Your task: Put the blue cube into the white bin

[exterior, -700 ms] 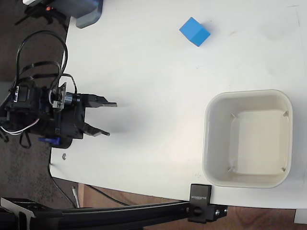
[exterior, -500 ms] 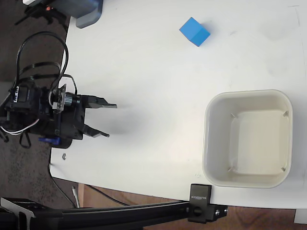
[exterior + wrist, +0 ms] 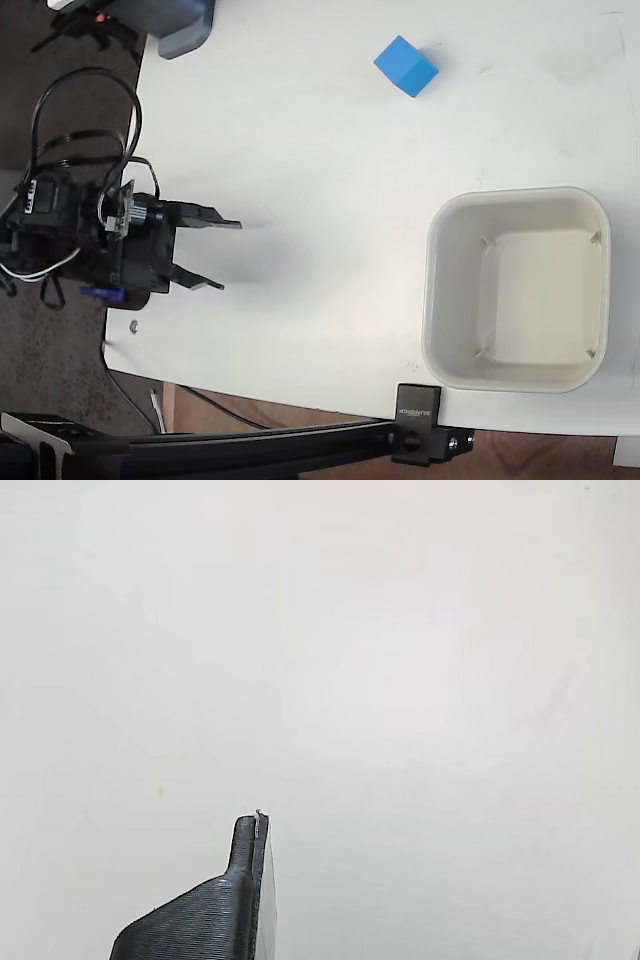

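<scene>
Your end effector (image 3: pixel 215 254) is spread, empty, at 9 o'clock on the surface (image 3: pixel 320 200). The blue cube (image 3: pixel 406 66) sits near 12, likely light and rigid; pinch 2 opposite faces.

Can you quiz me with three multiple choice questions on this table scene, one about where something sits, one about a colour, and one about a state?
1. In the fixed view, where is the blue cube?
A. Inside the white bin
B. On the table, near the top edge
C. Between the jaws

2. What colour is the bin?
A. Cream-white
B. Red
C. Black

3. How is the gripper now?
A. Shut on the cube
B. Open and holding nothing
C. Inside the bin

Answers: 1 B, the cube lies on the bare table, apart from bin and gripper. 2 A, its walls and floor are cream-white. 3 B, the jaws stand apart at the left with nothing between them.
</scene>
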